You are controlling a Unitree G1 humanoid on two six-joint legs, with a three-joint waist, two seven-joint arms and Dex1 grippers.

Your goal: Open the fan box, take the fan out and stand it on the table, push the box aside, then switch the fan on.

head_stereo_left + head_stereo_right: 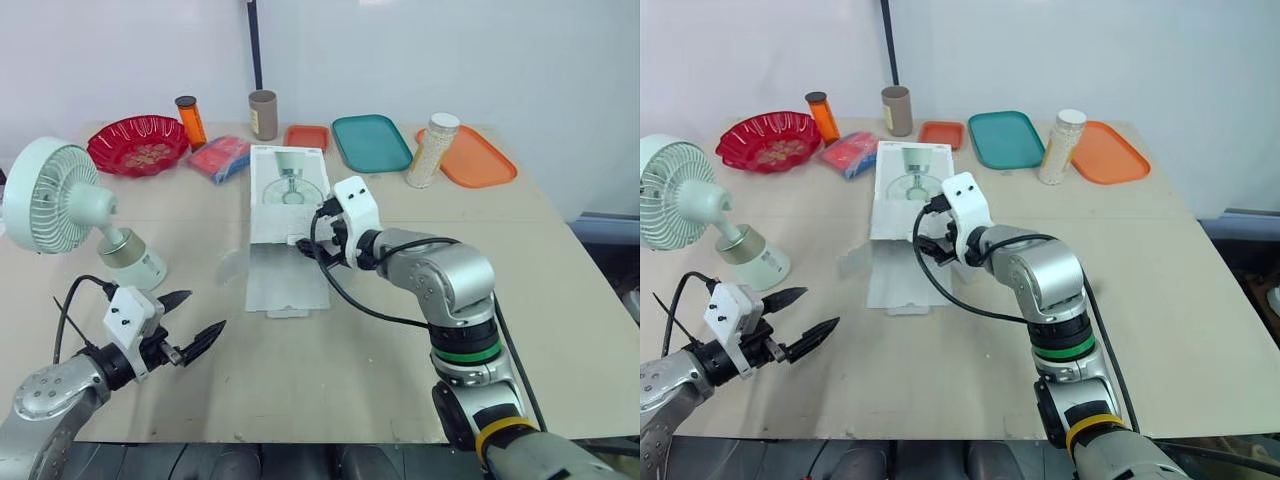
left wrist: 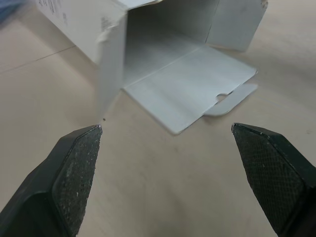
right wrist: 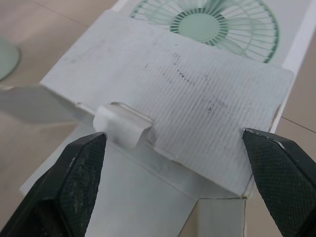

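The pale green fan (image 1: 55, 200) stands upright on its round base (image 1: 138, 264) at the table's left side, out of the box. The white fan box (image 1: 287, 185) lies flat in the middle, its near end open and the flap (image 1: 287, 283) spread on the table. My right gripper (image 3: 173, 143) is open, its fingers straddling the box's top flap (image 3: 197, 89) at the open end. My left gripper (image 1: 205, 311) hovers open low over the table, to the front right of the fan's base and left of the box flap (image 2: 187, 89). Nothing sits between its fingers.
Along the back stand a red bowl (image 1: 138, 143), an orange bottle (image 1: 190, 120), a brown cup (image 1: 263, 114), a red and blue packet (image 1: 220, 158), a small orange tray (image 1: 306, 136), a teal tray (image 1: 371, 142), a jar of white grains (image 1: 432, 150) and an orange tray (image 1: 470, 157).
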